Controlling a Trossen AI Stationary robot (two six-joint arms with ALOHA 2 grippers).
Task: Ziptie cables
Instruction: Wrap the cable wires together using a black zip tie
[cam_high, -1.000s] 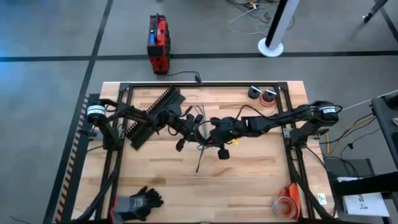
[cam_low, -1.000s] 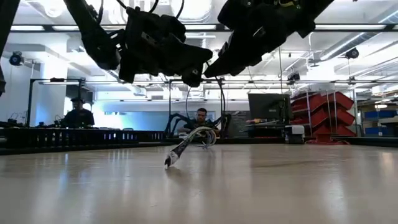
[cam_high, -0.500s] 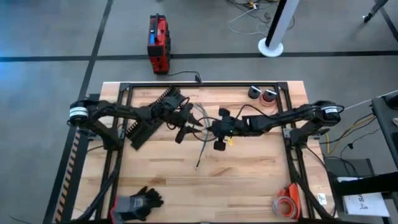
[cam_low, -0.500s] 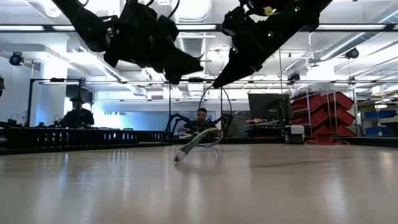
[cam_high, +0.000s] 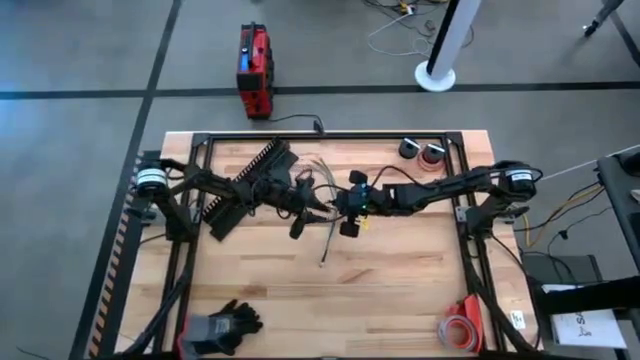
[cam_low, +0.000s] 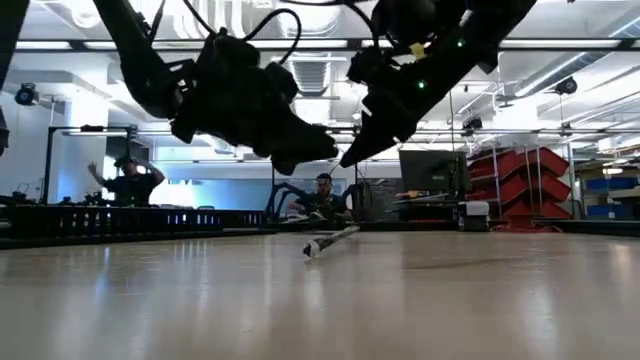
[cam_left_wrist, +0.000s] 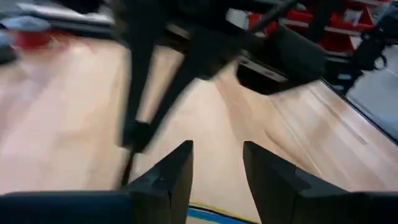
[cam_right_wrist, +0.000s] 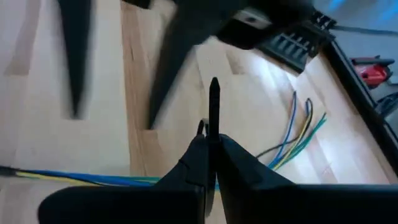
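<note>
We have both arms meeting over the middle of the table (cam_high: 400, 300), raised above the wood. Our left gripper (cam_left_wrist: 214, 165) has its fingers parted with a clear gap between them and nothing in that gap; bare wood shows through it. Our right gripper (cam_right_wrist: 211, 155) has its fingers pressed together on a thin black strip (cam_right_wrist: 214, 106) that stands out straight past the fingertips. The cables (cam_high: 328, 232) lie flat on the table just below and between the two sets of jaws, touched by neither; the bundled end points toward the table's near edge, and the fanned green, blue and pale ends (cam_right_wrist: 298, 134) spread on the far side, beyond the right gripper's tips. The black slotted strip (cam_high: 240, 190) lies behind the left gripper, toward that arm's base.
</note>
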